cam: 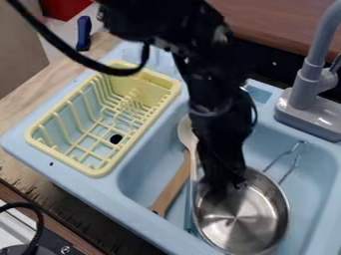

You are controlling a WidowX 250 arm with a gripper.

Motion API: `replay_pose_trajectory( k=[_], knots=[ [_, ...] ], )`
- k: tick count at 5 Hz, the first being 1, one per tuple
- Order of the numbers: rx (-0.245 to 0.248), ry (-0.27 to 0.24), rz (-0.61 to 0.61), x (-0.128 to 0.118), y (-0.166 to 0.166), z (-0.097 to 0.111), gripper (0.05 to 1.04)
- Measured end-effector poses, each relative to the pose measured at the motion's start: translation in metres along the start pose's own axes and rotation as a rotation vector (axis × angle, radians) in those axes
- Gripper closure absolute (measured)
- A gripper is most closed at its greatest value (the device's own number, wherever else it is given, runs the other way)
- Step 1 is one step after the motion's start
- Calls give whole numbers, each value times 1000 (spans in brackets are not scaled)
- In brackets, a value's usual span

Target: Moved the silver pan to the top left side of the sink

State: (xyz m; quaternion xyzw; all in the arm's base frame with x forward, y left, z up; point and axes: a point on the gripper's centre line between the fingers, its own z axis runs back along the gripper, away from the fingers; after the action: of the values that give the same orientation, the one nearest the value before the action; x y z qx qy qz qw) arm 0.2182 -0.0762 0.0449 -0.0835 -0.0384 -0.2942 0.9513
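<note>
The black gripper [223,187] hangs down over the sink basin, its lower end at the upper left rim of the silver pan; how its fingers stand is not clear. The silver pan [246,219] lies upright in the lower right part of the light blue sink [143,169], and its wire handle points up and to the right. Part of the pan's left and upper rim is hidden behind the gripper.
Left of the pan, a wooden spoon with a pale head lies in the basin. A yellow dish rack [100,172] stands on the sink's left side. The grey faucet [309,82] rises at the upper right.
</note>
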Motion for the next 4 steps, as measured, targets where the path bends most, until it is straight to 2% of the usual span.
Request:
replay_pose_trajectory(
  k=[1, 2, 3, 4],
  knots=[
    [-8, -15, 8, -4, 3, 13, 1027],
    [12, -15, 82, -11, 12, 28, 1027],
    [30, -56, 248, -19, 31, 49, 1027],
    [96, -94, 405, -33, 52, 68, 1027]
  ],
)
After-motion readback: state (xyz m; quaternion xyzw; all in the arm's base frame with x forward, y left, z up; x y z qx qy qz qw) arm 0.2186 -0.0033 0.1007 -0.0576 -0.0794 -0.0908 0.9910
